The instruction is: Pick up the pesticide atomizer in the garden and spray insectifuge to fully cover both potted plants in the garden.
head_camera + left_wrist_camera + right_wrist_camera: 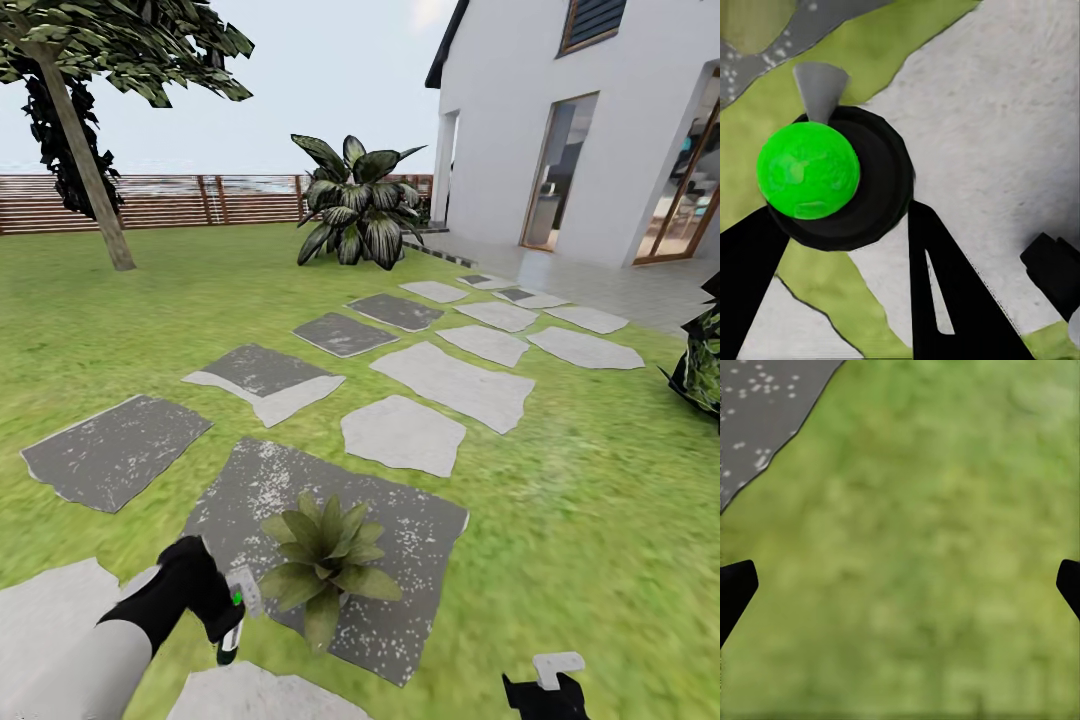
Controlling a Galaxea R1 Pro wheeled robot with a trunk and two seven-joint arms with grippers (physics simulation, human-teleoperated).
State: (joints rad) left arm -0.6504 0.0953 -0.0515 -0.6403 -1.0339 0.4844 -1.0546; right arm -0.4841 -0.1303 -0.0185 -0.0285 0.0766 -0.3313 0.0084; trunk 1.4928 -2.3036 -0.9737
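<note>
left hand gripping pesticide atomizer, no label

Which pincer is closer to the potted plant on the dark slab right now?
Left. The left pincer, holding the pesticide atomizer, sits just beside the potted plant at the slab's edge. The right pincer hangs open over grass, well off to the plant's other side.
</note>
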